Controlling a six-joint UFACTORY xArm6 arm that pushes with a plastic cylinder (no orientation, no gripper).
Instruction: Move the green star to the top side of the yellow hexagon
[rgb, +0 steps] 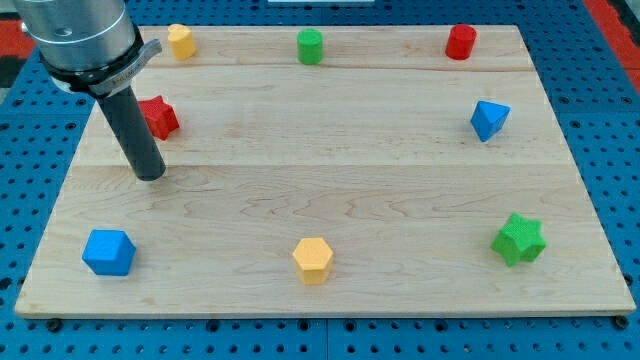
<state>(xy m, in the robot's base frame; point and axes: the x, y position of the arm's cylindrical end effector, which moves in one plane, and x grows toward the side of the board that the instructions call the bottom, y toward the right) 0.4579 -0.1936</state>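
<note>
The green star (518, 239) lies near the board's right edge, low in the view. The yellow hexagon (313, 259) lies at the bottom middle, far to the star's left. My tip (150, 174) rests on the board at the view's left, just below and left of a red star (158, 117). The tip is far from both the green star and the yellow hexagon.
A blue cube (109, 251) sits at the bottom left. A yellow block (180, 41), a green cylinder (310, 46) and a red cylinder (461, 42) line the top edge. A blue triangular block (489, 119) sits at the right. The wooden board (330, 180) lies on a blue pegboard.
</note>
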